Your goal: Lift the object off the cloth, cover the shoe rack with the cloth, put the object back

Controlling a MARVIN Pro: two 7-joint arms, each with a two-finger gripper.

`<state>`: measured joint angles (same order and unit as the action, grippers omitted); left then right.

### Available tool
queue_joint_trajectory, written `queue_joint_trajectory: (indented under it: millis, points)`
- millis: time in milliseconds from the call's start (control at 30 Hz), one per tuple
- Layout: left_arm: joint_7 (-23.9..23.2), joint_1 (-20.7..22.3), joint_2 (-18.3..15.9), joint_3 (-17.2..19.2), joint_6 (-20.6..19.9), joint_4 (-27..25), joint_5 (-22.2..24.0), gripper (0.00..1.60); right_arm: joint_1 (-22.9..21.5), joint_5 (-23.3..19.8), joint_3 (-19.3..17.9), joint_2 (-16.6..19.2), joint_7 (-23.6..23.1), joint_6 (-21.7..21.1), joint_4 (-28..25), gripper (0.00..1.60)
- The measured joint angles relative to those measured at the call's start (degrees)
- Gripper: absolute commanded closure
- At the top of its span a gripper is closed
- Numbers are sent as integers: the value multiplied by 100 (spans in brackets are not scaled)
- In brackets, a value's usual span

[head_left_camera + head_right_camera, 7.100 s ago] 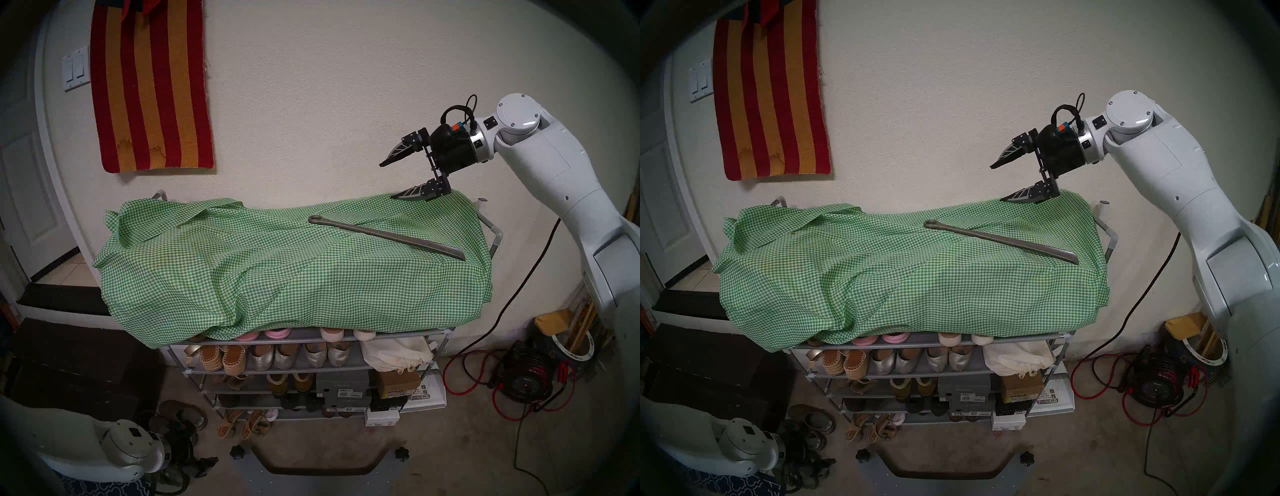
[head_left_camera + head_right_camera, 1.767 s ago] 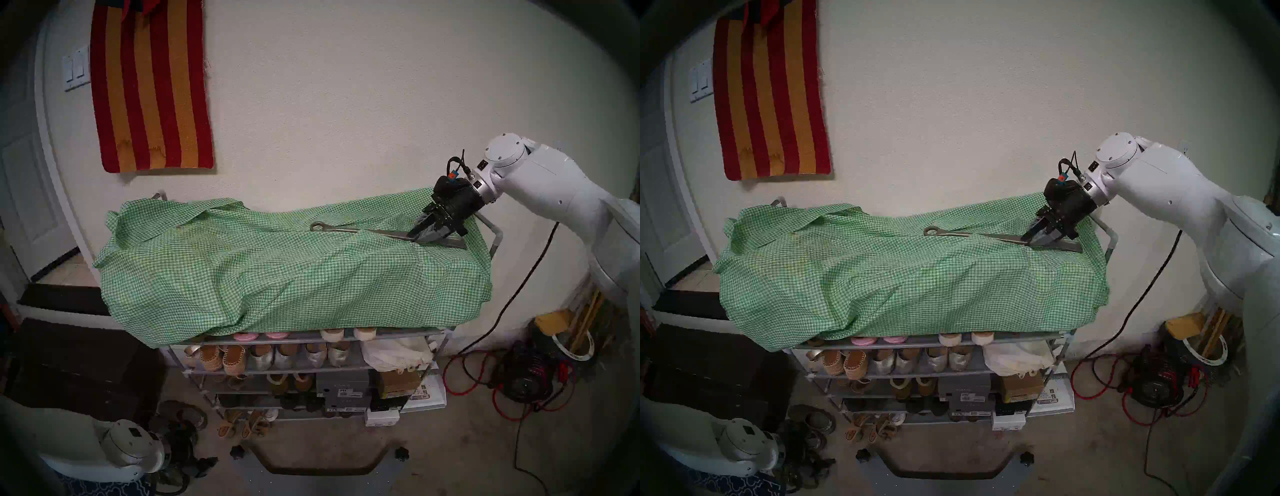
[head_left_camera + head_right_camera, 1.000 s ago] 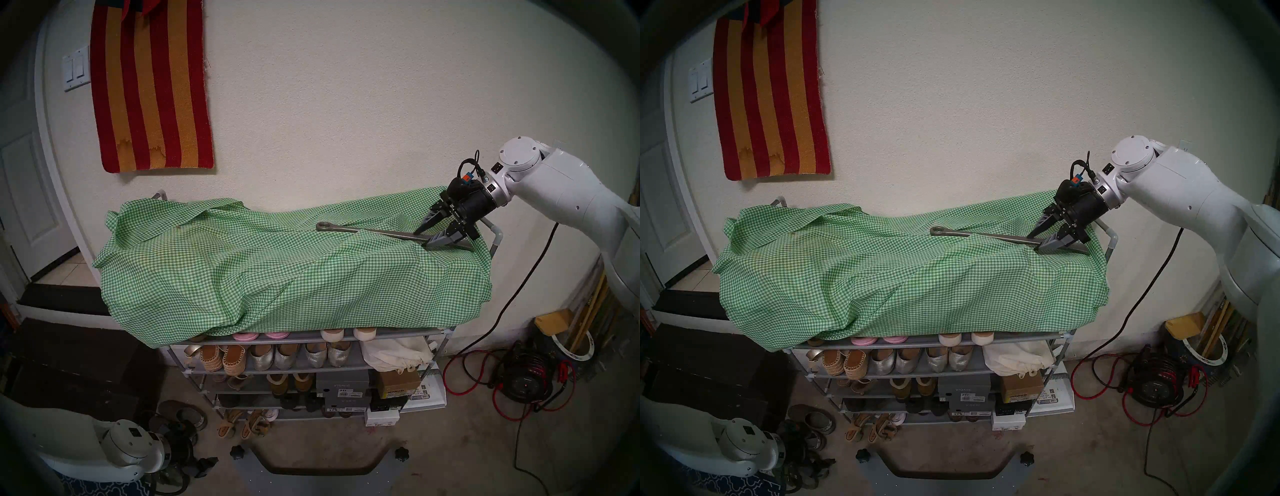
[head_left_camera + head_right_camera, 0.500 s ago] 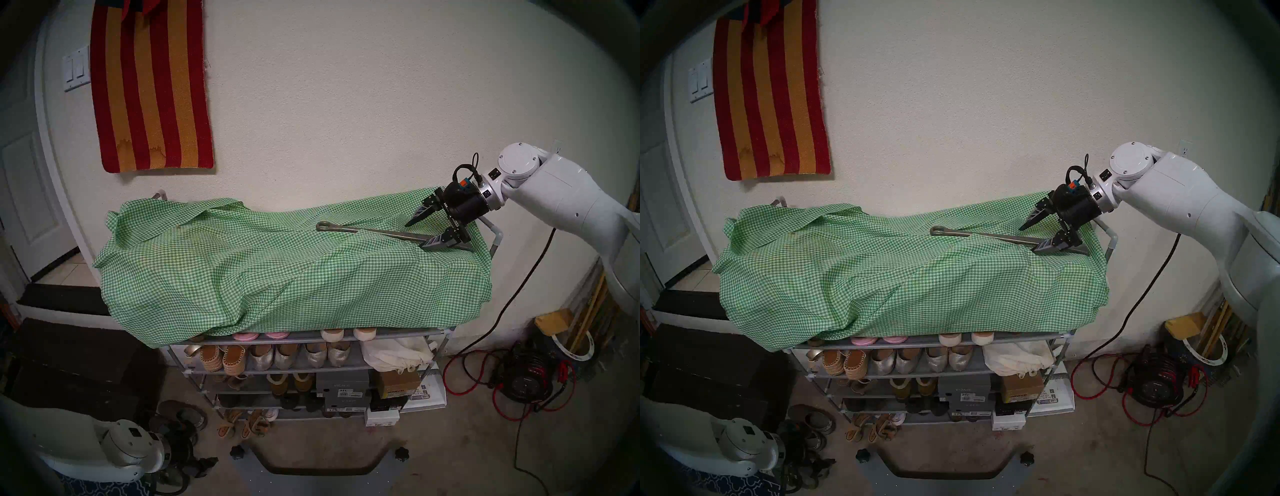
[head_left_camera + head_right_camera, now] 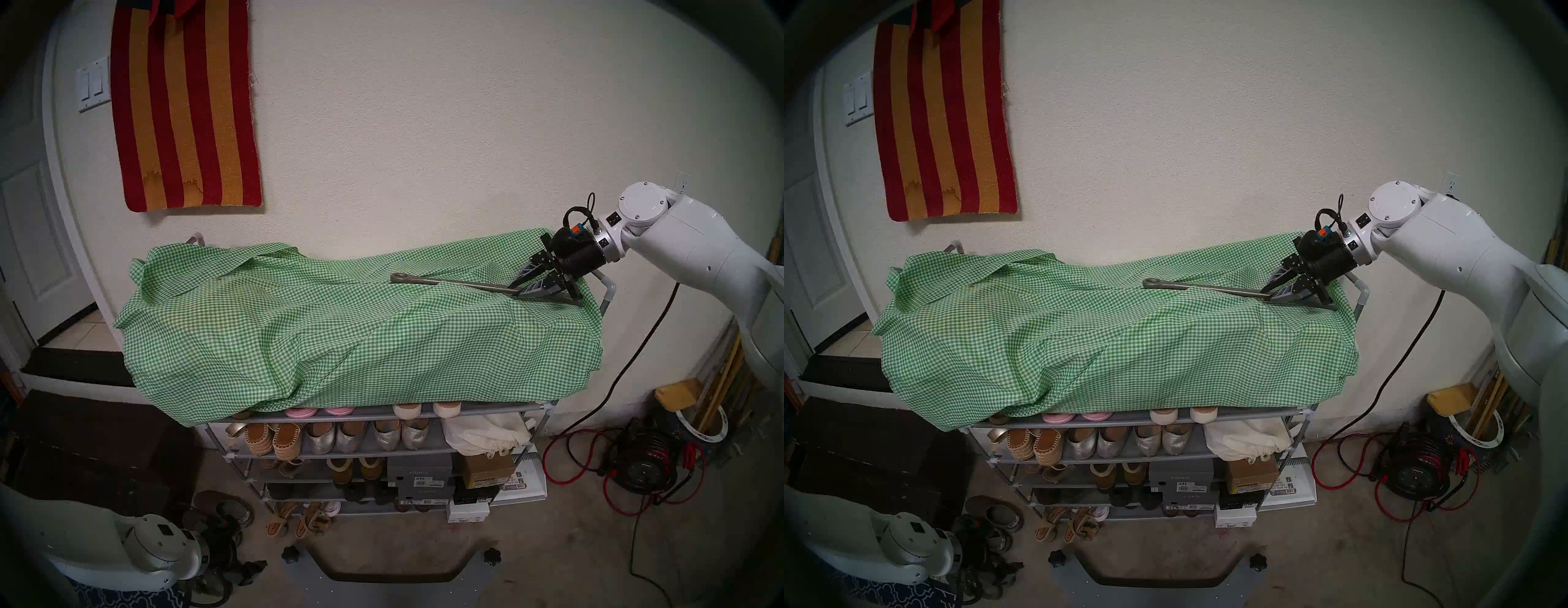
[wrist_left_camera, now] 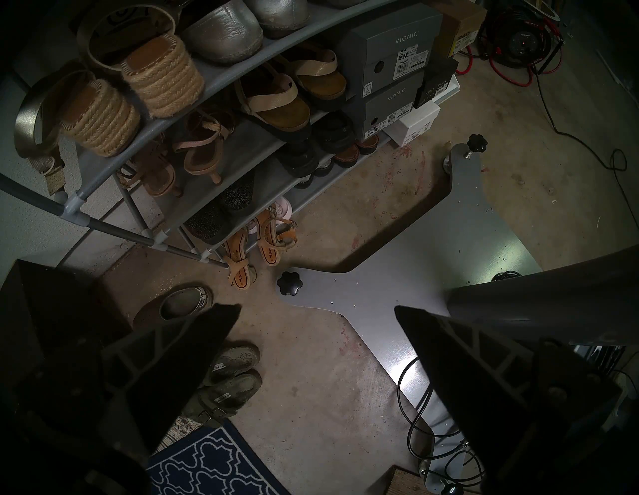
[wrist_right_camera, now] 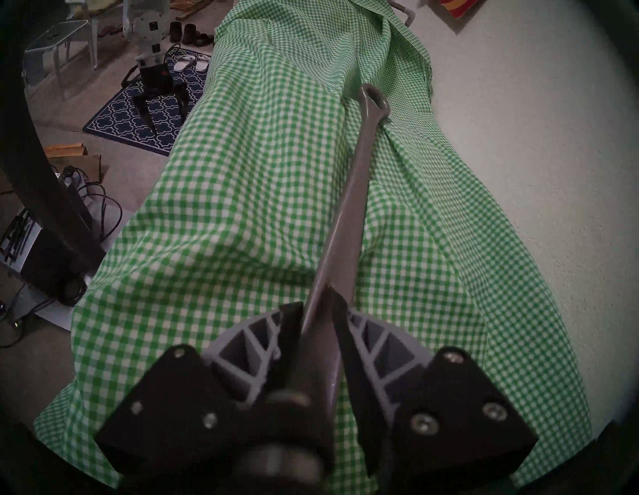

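The green-and-white check cloth (image 5: pixel 339 339) (image 5: pixel 1102 348) (image 7: pixel 259 207) is draped over the top of the shoe rack (image 5: pixel 382 418) (image 5: pixel 1144 422) (image 6: pixel 103 224); the lower tiers with shoes and boxes show. The grey shoehorn (image 5: pixel 458 285) (image 5: pixel 1212 289) (image 7: pixel 349 193) lies across the cloth's right back part, ring end to the left. My right gripper (image 5: pixel 517 293) (image 5: pixel 1267 295) (image 7: pixel 316 304) is shut on the shoehorn's shaft next to the blade. My left gripper (image 6: pixel 318 308) is open and empty, hanging well above the floor at the rack's left front.
A red-and-orange striped rug (image 5: pixel 186 106) hangs on the wall. A dark brown chest (image 5: pixel 97 446) stands left of the rack. Loose shoes (image 5: pixel 220 509) lie on the floor. A cable reel with red cable (image 5: pixel 645 467) sits at the right. The rack's right side rail (image 5: pixel 609 293) is just behind my right wrist.
Half a second ago my right gripper's jaws stood wide apart around the shoehorn; now they have shut on it. The shoehorn has shifted slightly right. The left arm has not moved.
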<state>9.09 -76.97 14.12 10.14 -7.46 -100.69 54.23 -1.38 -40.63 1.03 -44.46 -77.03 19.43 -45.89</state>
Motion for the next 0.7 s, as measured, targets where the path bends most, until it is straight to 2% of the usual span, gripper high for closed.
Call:
queue_joint_trajectory:
  millis: [33, 100, 133, 200, 267, 333, 367, 400, 433, 467, 500, 567, 600, 667, 700]
  points:
    - [0, 0, 0, 0, 0, 0, 0, 0, 9, -7, -9, -9, -9, 18, 27, 72]
    - [0, 0, 0, 0, 0, 0, 0, 0, 29, -24, -26, -44, -33, 64, 107, 49]
    - [0, 0, 0, 0, 0, 0, 0, 0, 36, -29, -31, -59, -43, 78, 137, 31]
    - [0, 1, 0, -1, 0, 0, 0, 0, 55, -38, -41, -99, -65, 118, 216, 24]
    - [0, 1, 0, -1, 0, 0, 0, 0, 76, -49, -53, -130, -79, 152, 266, 0]
    - [0, 1, 0, -1, 0, 0, 0, 0, 99, -59, -62, -161, -93, 180, 305, 0]
    - [0, 1, 0, -1, 0, 0, 0, 0, 111, -62, -66, -179, -96, 196, 328, 17]
    - [0, 1, 0, -2, 0, 0, 0, 0, 119, -63, -70, -193, -98, 208, 346, 50]
    - [0, 2, 0, -2, 0, 0, 0, 0, 131, -64, -76, -215, -102, 229, 376, 61]
    - [0, 2, 0, -2, 0, 0, 0, 0, 135, -64, -79, -223, -105, 238, 386, 61]
    - [0, 2, 0, -2, 0, 0, 0, 0, 140, -65, -81, -232, -107, 248, 397, 70]
    - [0, 2, 0, -2, 0, 0, 0, 0, 160, -65, -84, -257, -120, 275, 429, 71]
    - [0, 2, 0, -2, 0, 0, 0, 0, 176, -66, -85, -280, -129, 289, 466, 84]
    - [0, 2, 0, -2, 0, 0, 0, 0, 191, -68, -91, -308, -142, 304, 516, 99]
    - [0, 2, 0, -3, 0, 0, 0, 0, 198, -72, -93, -327, -157, 305, 551, 115]
